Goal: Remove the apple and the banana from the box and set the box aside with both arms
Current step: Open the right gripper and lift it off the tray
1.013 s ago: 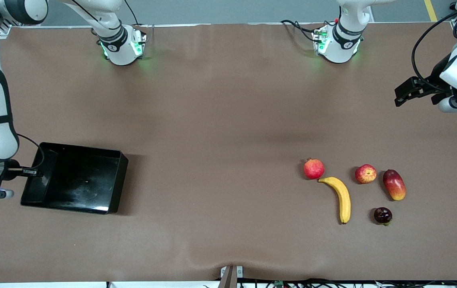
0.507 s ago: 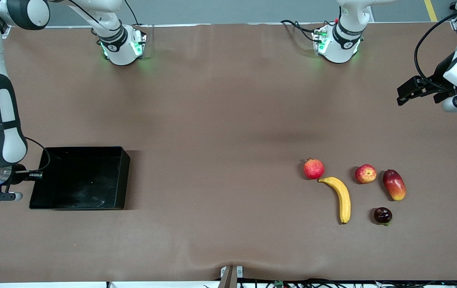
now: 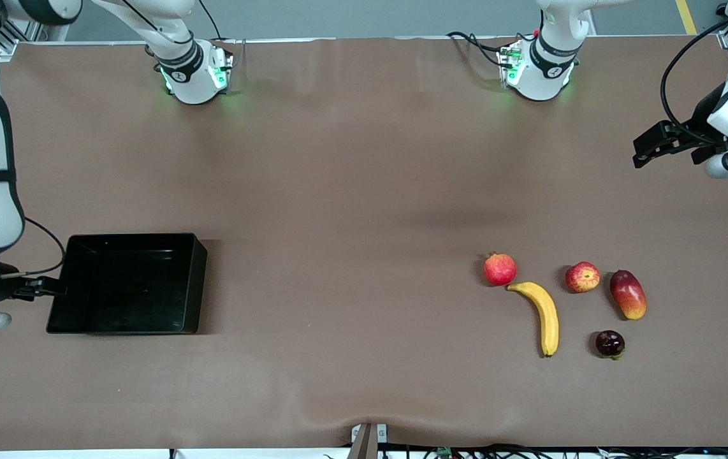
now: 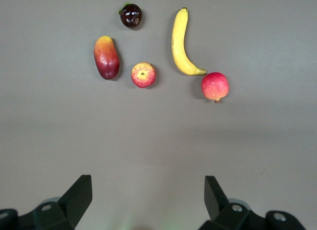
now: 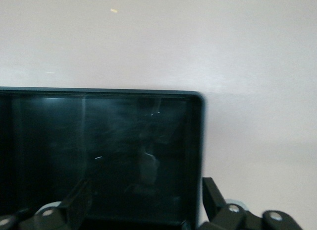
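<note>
The black box (image 3: 127, 284) lies flat on the table toward the right arm's end; its inside is bare. My right gripper (image 3: 45, 288) is open at the box's end wall and holds nothing; in the right wrist view the gripper (image 5: 144, 198) shows one finger over the box (image 5: 99, 141) and one outside its side wall. The banana (image 3: 546, 312) and the apple (image 3: 582, 277) lie toward the left arm's end. My left gripper (image 3: 647, 150) is open and empty, up over bare table. The left wrist view shows this gripper (image 4: 147, 195), the banana (image 4: 179, 41) and the apple (image 4: 143, 75).
A pomegranate (image 3: 500, 268) touches the banana's stem end. A mango (image 3: 628, 294) lies beside the apple, and a small dark fruit (image 3: 609, 343) lies nearer the front camera. The left wrist view shows the pomegranate (image 4: 215, 86), mango (image 4: 106, 57) and dark fruit (image 4: 131, 15).
The box was tilted in my right gripper; it now lies flat, turned square and shifted slightly toward the table's middle. My right gripper has let go and drawn back. The left gripper barely moved.
</note>
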You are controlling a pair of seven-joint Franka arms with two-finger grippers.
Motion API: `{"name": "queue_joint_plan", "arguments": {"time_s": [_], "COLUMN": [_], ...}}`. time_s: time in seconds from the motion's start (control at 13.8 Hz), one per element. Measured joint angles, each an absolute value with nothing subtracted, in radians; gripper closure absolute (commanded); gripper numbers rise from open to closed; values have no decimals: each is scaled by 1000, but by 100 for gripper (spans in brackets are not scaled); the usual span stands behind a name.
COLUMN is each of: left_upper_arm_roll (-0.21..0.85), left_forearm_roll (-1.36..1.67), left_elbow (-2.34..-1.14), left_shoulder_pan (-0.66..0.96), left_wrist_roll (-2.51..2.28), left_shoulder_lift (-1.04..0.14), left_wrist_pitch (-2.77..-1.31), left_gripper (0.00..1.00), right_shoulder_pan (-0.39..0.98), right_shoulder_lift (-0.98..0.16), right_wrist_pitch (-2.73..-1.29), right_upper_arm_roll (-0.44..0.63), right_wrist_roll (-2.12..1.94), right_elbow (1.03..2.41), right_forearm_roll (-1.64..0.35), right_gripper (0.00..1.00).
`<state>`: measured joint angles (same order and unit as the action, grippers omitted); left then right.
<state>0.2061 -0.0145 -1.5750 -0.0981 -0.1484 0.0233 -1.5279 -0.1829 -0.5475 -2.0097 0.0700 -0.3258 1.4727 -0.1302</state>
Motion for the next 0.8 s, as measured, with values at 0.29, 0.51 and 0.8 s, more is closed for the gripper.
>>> {"name": "queue_joint_plan", "arguments": {"time_s": [0.29, 0.51, 0.8], "left_upper_arm_roll": [206, 206, 207], "left_forearm_roll": [-14, -14, -14], "left_elbow": [-1574, -1573, -1573], "left_shoulder_pan": [-99, -117, -127], "left_wrist_roll": [-148, -149, -149], "left_shoulder_lift": [23, 23, 20], "left_wrist_pitch": [-1528, -1527, -1527], "left_gripper": [0, 0, 0], "right_shoulder_pan": [-98, -52, -38], "right_shoulder_lift": [-394, -274, -153], "right_wrist_pitch": [-1817, -1692, -1564], "right_upper_arm_roll": [67, 66, 67], "right_wrist_roll": [-175, -146, -143], "right_elbow": [1469, 1468, 1471], "right_forearm_roll": [-130, -130, -130], "right_gripper": [0, 0, 0]}}
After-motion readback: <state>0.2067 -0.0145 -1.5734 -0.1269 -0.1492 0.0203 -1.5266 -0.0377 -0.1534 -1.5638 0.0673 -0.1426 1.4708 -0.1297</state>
